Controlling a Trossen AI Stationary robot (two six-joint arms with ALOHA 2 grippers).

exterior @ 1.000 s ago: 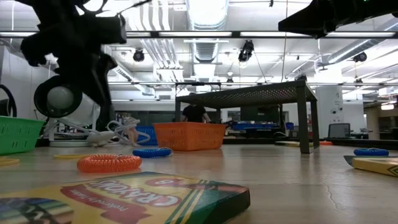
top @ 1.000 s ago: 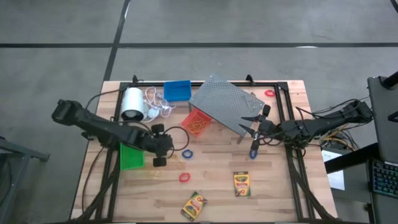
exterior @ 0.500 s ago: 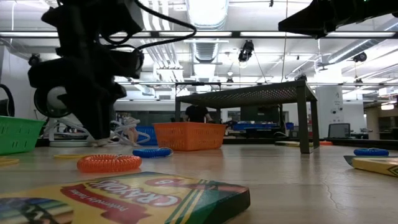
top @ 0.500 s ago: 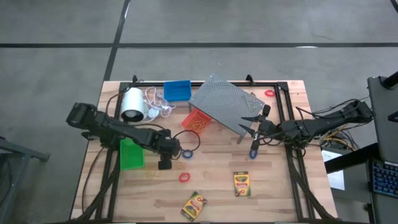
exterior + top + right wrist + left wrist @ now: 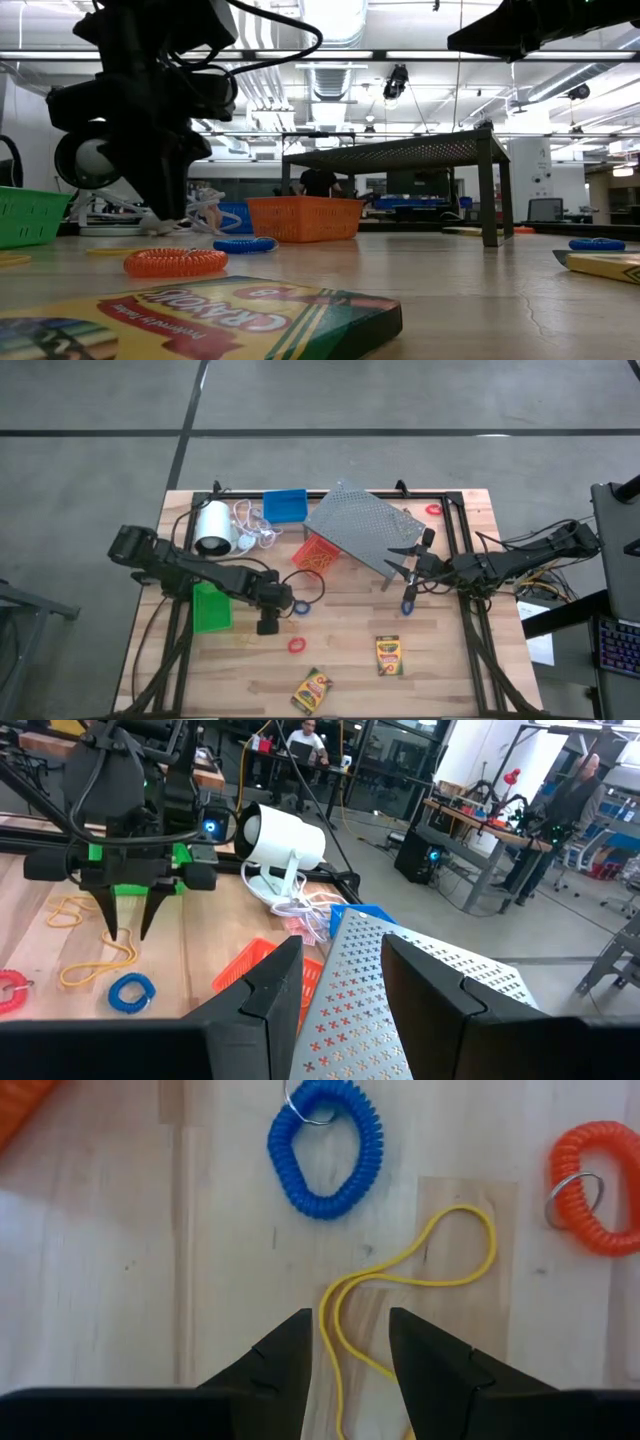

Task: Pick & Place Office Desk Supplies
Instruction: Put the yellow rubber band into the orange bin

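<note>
My left gripper (image 5: 268,618) (image 5: 348,1335) is open and points down. Its fingers stand on either side of a thin yellow rubber band (image 5: 400,1280) that lies flat on the table, and no touch shows. A blue ring band (image 5: 325,1150) (image 5: 300,606) and a red ring band (image 5: 595,1185) (image 5: 296,645) lie just beyond it. My right gripper (image 5: 405,567) (image 5: 340,970) is open and hovers beside the grey rack (image 5: 365,525). Two crayon boxes (image 5: 387,655) (image 5: 312,690) lie flat near the near edge. The green bin (image 5: 210,608), blue bin (image 5: 285,506) and red-orange bin (image 5: 316,557) stand on the table.
A white lamp with white cord (image 5: 213,525) sits at the far left. A second blue ring band (image 5: 407,606) lies below my right gripper, and a second red one (image 5: 433,510) lies near the far right corner. Bare wood shows in the middle (image 5: 350,610).
My left gripper has moved toward the table's right and near edge, and down toward the yellow rubber band. Most of this happened in the first half second, and it has nearly settled since. My right arm has kept still.
</note>
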